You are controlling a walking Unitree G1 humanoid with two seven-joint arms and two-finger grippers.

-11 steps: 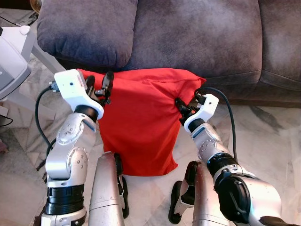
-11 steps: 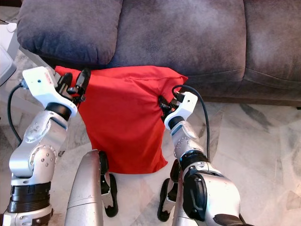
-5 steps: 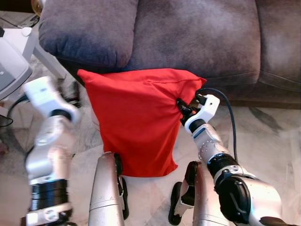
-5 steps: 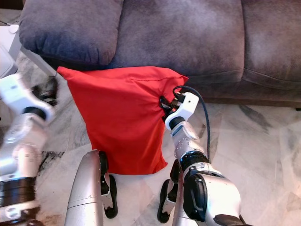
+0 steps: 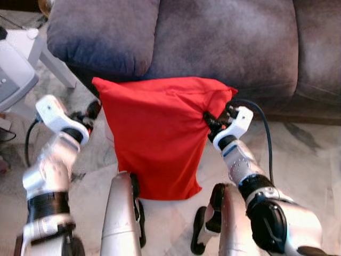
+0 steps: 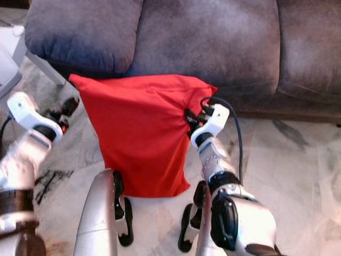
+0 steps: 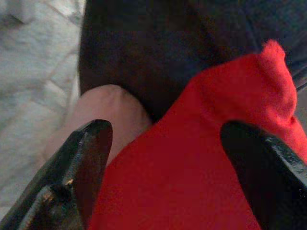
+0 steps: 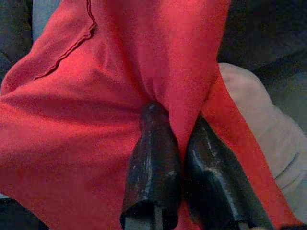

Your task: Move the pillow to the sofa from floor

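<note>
Right end effector [image 5: 209, 120] pinching red pillow [image 5: 154, 133], against sofa [image 5: 213, 42]

So the pillow [image 5: 157, 133] stands upright on the floor [image 5: 309, 154], leaning against the front of the sofa [image 5: 213, 42], which runs across the far side. The right end effector [image 5: 209, 121] is at the pillow's right edge, pinching a fold. The left end effector [image 5: 89, 113] sits just left of the pillow, fingers apart. The robot's legs [image 5: 120, 213] are on the near side.

Bare floor [image 5: 98, 152] left of the pillow [image 5: 157, 133], sofa [image 5: 213, 42] front close behind it
</note>
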